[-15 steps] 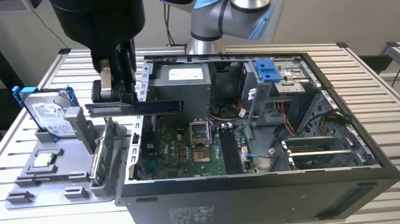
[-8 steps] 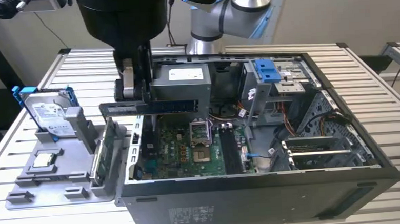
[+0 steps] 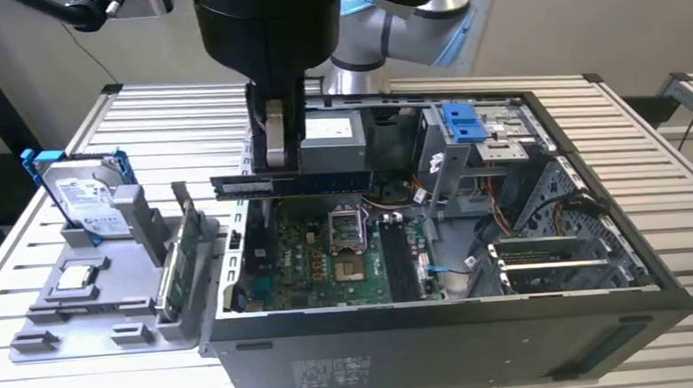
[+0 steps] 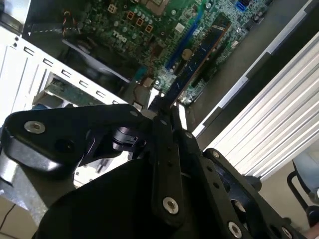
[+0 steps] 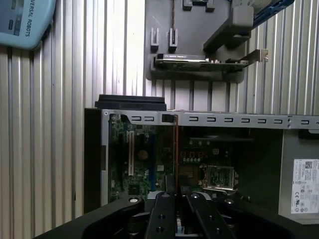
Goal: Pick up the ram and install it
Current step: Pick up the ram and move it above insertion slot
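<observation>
Exterior view: the arm point(image 3: 269, 29) comes down from the upper middle of the frame over the open computer case point(image 3: 449, 340). The hand point(image 3: 276, 158) is pressed together on the ram point(image 3: 334, 182), pinching it near its middle. The stick lies level, long side running across the frame and thin edge down. It hangs over the upper part of the motherboard point(image 3: 326, 257), which lies flat on the case floor. How close the ram is to the board cannot be told.

At the exterior view's left, a grey holder point(image 3: 80, 323) sits on the slatted worktop point(image 3: 153, 115), just beside the case. A silver hard drive point(image 3: 80, 195) in a blue frame stands in the holder's far end. A green circuit board point(image 3: 182, 256) stands edge-on along the side nearest the case.

Second wrist view: the dark fingers point(image 4: 164, 164) close on the ram point(image 4: 199, 55) near its middle. The stick runs away from them over the green motherboard point(image 4: 149, 30).

First wrist view: the ram point(image 5: 177, 149) is edge-on, a thin line running out from between the fingertips point(image 5: 162, 214) over the board. Past the case wall, the circuit board point(image 5: 199, 60) stands in the grey holder.
</observation>
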`<action>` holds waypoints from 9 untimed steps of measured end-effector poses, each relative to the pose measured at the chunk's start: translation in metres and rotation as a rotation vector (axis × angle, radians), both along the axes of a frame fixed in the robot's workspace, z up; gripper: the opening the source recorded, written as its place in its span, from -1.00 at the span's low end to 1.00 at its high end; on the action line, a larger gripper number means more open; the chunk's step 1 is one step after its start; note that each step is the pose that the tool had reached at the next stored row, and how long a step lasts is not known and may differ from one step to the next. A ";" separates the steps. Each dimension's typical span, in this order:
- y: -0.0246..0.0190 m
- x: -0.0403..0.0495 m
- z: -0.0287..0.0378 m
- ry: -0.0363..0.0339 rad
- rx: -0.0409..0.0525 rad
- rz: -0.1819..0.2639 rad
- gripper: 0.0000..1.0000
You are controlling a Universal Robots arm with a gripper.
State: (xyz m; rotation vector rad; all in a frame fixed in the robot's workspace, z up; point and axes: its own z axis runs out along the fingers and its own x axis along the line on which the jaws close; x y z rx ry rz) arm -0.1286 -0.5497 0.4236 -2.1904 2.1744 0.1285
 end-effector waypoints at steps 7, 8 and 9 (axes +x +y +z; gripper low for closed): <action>0.0000 0.0120 0.0000 -0.0001 0.0001 0.000 -0.72; 0.0000 0.0137 0.0000 0.0000 0.0001 0.000 -0.72; 0.0000 0.0158 0.0000 0.0000 0.0001 0.000 -0.72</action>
